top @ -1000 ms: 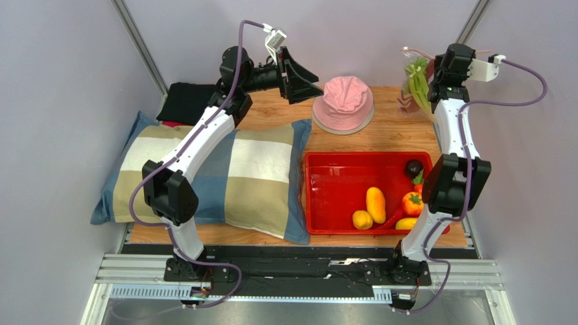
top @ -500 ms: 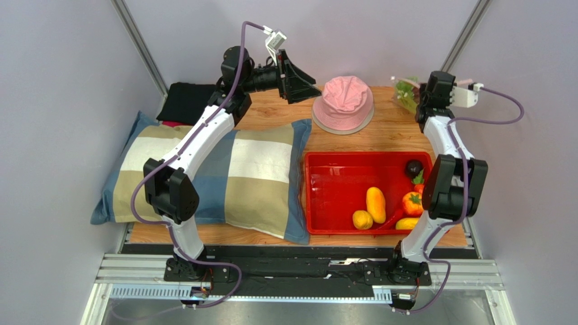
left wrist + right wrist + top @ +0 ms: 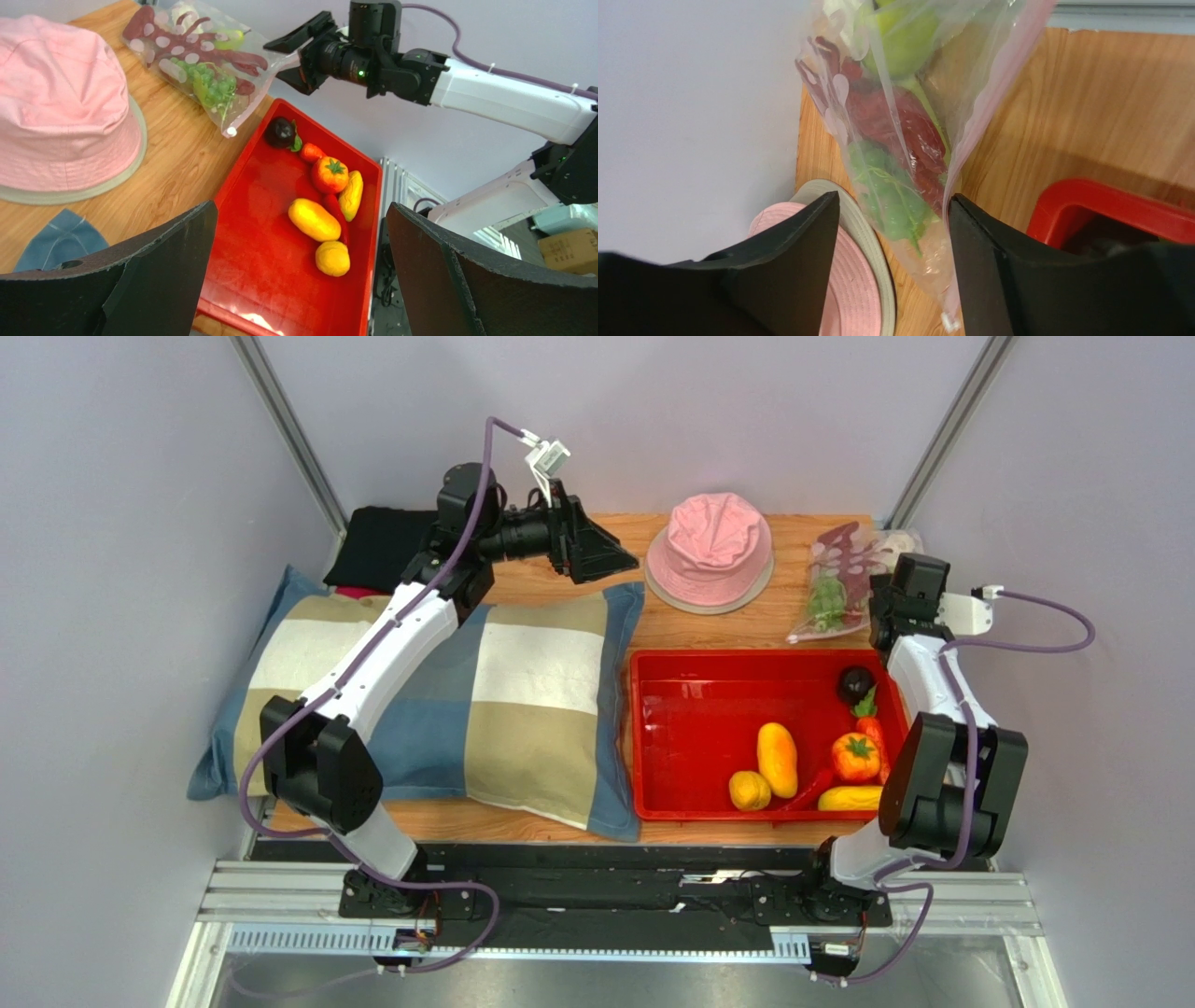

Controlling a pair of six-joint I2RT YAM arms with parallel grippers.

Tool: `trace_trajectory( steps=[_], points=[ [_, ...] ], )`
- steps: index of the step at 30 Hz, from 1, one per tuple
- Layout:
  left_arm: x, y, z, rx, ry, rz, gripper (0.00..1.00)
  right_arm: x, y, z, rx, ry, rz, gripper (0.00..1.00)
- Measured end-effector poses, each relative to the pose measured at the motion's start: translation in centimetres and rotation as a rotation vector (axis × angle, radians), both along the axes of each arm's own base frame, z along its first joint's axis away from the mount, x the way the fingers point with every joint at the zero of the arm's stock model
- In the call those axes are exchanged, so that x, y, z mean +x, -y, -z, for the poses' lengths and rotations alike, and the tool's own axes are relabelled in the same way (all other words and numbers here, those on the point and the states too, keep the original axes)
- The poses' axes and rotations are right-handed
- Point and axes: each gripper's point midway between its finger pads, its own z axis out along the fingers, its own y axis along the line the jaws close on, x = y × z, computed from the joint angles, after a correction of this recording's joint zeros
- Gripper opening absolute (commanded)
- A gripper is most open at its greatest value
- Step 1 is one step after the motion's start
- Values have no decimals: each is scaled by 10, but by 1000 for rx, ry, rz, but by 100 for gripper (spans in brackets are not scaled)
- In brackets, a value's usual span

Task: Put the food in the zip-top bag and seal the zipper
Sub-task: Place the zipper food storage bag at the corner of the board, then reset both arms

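Note:
The zip-top bag lies on the wood at the back right, between the pink hat and my right gripper. Inside it are the food pieces: a red lobster, green grapes and a green apple. In the right wrist view the bag hangs between the parted fingers of my right gripper, and the zipper runs along the edge beside the right finger. The right gripper is open. My left gripper hovers wide open and empty left of the hat; its wrist view looks down on the tray.
A pink hat sits at the back centre. The red tray holds yellow and orange toy foods, a tomato and a dark fruit. A checked pillow covers the left side, with black cloth behind it.
My right arm has come down and toward the front, bringing the bag from the air onto the table. Its jaws have parted. The left arm has drawn slightly left.

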Motion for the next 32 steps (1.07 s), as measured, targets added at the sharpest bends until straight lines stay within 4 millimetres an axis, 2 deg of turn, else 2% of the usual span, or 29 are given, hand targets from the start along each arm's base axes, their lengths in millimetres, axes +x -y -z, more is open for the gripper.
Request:
trace_trajectory(
  steps=[1,5,10,14,17,20,22,26,29,32],
  points=[
    [-2,-1,0,7,-4,-5,99,-4,-1,-1,2,-4,-4,80],
    [-7,-7,10,57,-55,-25,99,-23,-11,-16,-5,3,-45,88],
    [-14,-19,31,139,-137,-52,99,-51,-26,-61,-82,56,-144,100],
    [-14,-43,41,209,-175,-111,99,-66,-52,-106,-233,106,-367,100],
    [-6,-66,44,283,-173,-185,99,-63,-78,-139,-346,114,-598,100],
    [-1,-92,49,375,-168,-256,99,-57,-104,-160,-433,106,-803,100],
    [1,-108,56,433,-169,-297,99,-59,-124,-159,-479,100,-933,100],
    [-5,-142,85,560,-218,-371,99,-79,-163,-131,-548,41,-1144,100],
    [-28,-170,114,651,-267,-406,99,-105,-201,-102,-601,-1,-1327,100],
    [-50,-186,123,703,-259,-427,99,-123,-224,-88,-644,-20,-1452,100]
  ],
)
